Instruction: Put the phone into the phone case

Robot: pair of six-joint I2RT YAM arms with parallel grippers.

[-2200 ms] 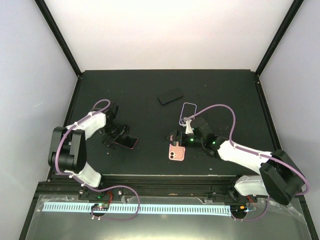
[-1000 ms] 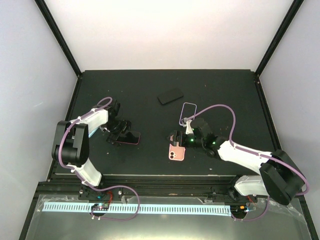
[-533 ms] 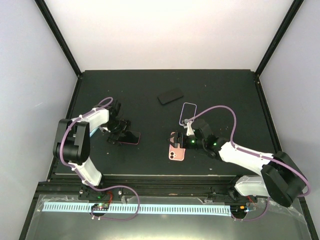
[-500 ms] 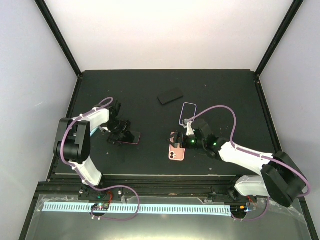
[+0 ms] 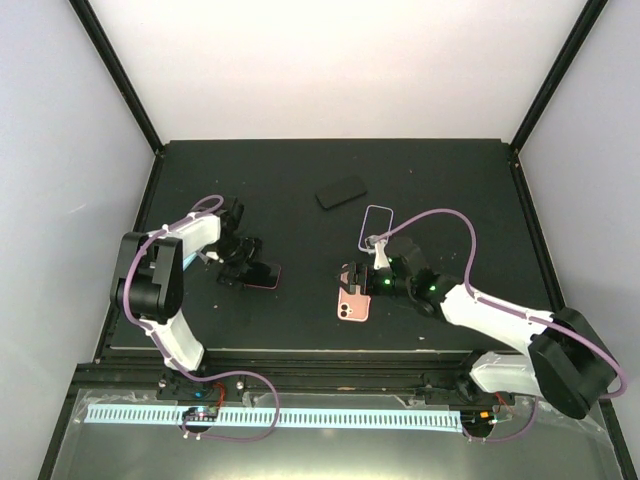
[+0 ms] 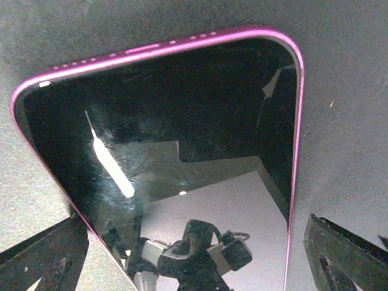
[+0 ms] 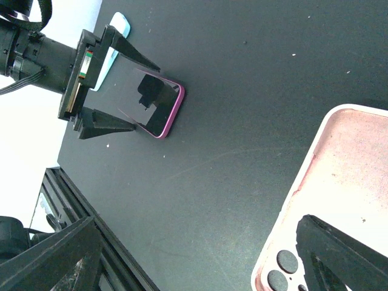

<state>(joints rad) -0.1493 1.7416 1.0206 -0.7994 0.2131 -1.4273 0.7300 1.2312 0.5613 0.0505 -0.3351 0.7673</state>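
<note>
One worktop (image 5: 450, 190) carries everything. Two pincers are in view, the left pincer (image 5: 248, 272) and the right pincer (image 5: 350, 282). There is one magenta-edged phone (image 5: 264, 275). There are three phone cases: one pink case (image 5: 352, 308), one clear case (image 5: 376, 228) with a purple rim and one light blue case by the left arm. One dark slab (image 5: 341, 191) makes a fifth flat item; whether it is a phone or a case I cannot tell.

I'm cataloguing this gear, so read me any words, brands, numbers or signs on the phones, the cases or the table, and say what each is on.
No text can be read in any view.
The magenta-edged phone: dark screen, only reflections.
The pink case: plain, no lettering.
The black phone, the clear case and the light blue case: too small to tell.
</note>
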